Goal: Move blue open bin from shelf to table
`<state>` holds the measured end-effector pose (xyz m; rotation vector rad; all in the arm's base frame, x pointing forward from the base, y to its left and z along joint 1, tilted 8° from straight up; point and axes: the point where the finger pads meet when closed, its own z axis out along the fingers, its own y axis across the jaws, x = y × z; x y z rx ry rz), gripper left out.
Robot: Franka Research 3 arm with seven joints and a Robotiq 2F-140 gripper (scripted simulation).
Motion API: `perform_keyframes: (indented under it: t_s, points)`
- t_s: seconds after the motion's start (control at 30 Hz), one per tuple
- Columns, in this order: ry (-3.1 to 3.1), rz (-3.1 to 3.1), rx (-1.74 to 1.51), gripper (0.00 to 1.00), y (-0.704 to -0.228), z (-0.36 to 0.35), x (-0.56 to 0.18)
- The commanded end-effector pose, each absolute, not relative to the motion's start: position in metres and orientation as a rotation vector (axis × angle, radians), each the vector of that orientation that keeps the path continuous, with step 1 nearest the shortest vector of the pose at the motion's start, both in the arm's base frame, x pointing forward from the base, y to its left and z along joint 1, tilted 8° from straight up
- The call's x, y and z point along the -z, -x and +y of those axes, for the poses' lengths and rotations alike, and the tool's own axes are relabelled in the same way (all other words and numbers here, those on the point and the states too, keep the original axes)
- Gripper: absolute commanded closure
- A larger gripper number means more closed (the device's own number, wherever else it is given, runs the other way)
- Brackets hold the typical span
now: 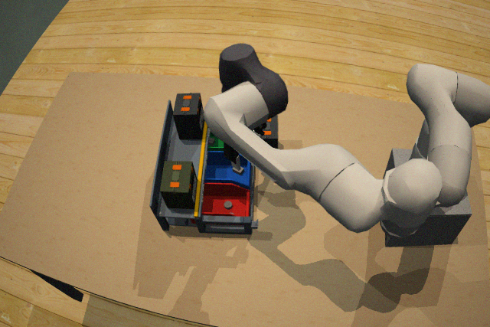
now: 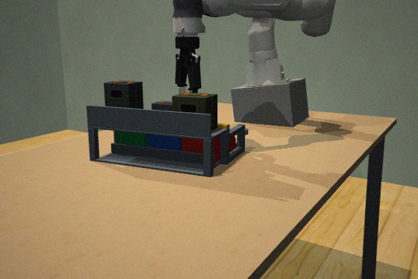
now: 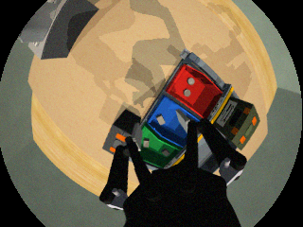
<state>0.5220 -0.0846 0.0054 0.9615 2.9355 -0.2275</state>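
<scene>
The blue open bin [image 1: 227, 168] sits in the lower level of the grey shelf [image 1: 197, 165], between a green bin [image 1: 215, 142] and a red bin [image 1: 226, 199]. It also shows in the side view [image 2: 164, 142] and in the wrist view [image 3: 167, 119], with small grey parts inside. My gripper [image 2: 187, 87] points straight down and hangs close to the shelf, over the blue bin. Its fingers are partly open with nothing between them, as the wrist view [image 3: 159, 134] shows. In the overhead view the gripper [image 1: 236, 163] covers part of the blue bin.
A black box [image 1: 187, 116] and an olive box [image 1: 177, 184] stand on the shelf's top deck. Another black box [image 1: 269, 130] stands behind the shelf. A yellow bar [image 1: 200, 173] runs along the deck's edge. My base block [image 1: 427, 201] is at the right.
</scene>
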Motion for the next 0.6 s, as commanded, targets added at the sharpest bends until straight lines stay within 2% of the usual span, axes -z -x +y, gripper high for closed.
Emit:
perform_keyframes:
  t_s: [0.0,0.1,0.57]
  points:
    - [-0.816,2.986,0.227,0.43,-0.5220,-0.0840,-0.0058]
    - [-0.583,3.052,0.227,0.43,-0.5220,-0.0830,-0.0063]
    - [-0.519,3.067,0.233,0.43,-0.5220,-0.0838,-0.0059]
